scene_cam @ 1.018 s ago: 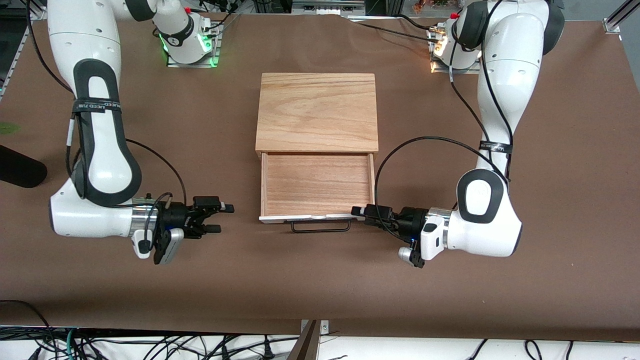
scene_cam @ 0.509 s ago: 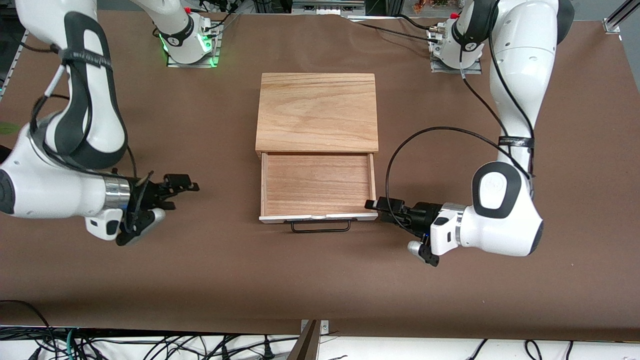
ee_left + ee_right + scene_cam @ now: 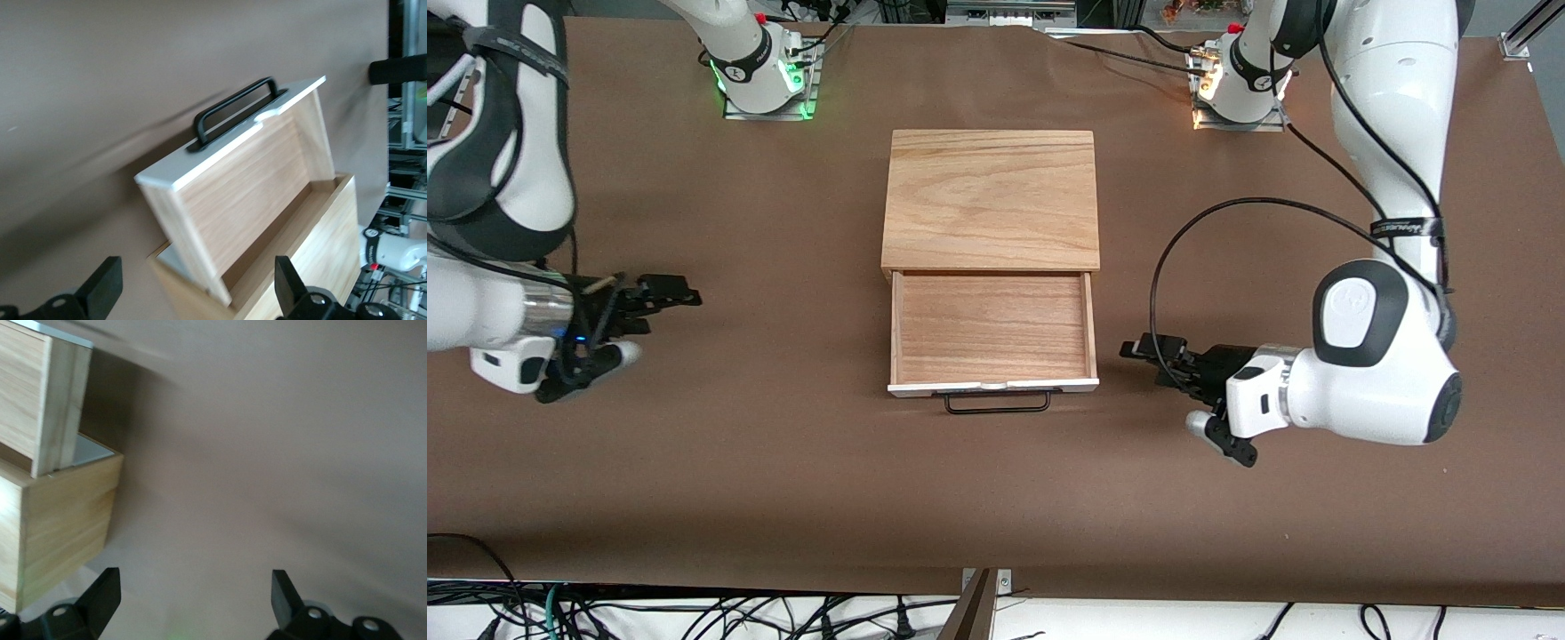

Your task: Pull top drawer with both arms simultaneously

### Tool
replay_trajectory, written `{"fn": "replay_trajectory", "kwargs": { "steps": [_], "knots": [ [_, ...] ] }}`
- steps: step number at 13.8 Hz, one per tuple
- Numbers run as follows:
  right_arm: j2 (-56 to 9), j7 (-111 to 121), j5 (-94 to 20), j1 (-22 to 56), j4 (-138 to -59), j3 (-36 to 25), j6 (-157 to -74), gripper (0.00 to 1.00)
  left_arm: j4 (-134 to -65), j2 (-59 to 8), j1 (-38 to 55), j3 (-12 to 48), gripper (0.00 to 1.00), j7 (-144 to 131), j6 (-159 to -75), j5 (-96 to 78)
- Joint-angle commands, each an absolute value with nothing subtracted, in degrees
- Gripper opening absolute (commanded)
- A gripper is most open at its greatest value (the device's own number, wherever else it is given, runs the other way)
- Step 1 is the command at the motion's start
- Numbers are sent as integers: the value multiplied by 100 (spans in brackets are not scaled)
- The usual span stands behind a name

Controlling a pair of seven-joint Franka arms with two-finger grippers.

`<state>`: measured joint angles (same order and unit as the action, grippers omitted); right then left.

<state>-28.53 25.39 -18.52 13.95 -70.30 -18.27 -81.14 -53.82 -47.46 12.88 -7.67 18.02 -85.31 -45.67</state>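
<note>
Light-wood top drawer [image 3: 993,331] sits pulled out of the wooden box [image 3: 991,199] at frame centre, its black handle [image 3: 997,404] facing the lower edge. Left gripper [image 3: 1149,352], fingers spread and empty, hangs at centre-right, clear of the drawer; right gripper [image 3: 660,297], likewise spread and empty, hangs at the centre-left edge over the brown table [image 3: 783,462]

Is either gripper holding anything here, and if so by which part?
Nothing is held. The left gripper and right gripper are open, apart from the pulled-out top drawer.
</note>
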Motion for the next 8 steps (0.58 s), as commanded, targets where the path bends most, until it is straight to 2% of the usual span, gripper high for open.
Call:
{"fn": "replay_trajectory", "kwargs": {
  "steps": [1,3,5,6,8],
  "knots": [
    [-2252,2461,-1076,1547,-7285,-1872,-7893,100,-5782,-4290,1178,-930,100,1933,-8323,-4106],
    [-1865,2452,-661,1547,-7575,-1793,-7972,100,-6002,-4062,1178,-1037,100,2301,-8323,-3676],
    [-1549,2400,-169,1241,-7855,-1338,-7980,100,-6082,-3868,1178,-1037,100,2714,-8323,-3044],
    [-1268,2095,-28,1022,-8240,-1031,-8137,100,-6082,-3798,1169,-1037,100,2838,-8323,-2832],
    [-714,1269,507,268,-8935,47,-8490,100,-6082,-3692,1152,-1046,100,2848,-8323,-2489]
  ]
}}
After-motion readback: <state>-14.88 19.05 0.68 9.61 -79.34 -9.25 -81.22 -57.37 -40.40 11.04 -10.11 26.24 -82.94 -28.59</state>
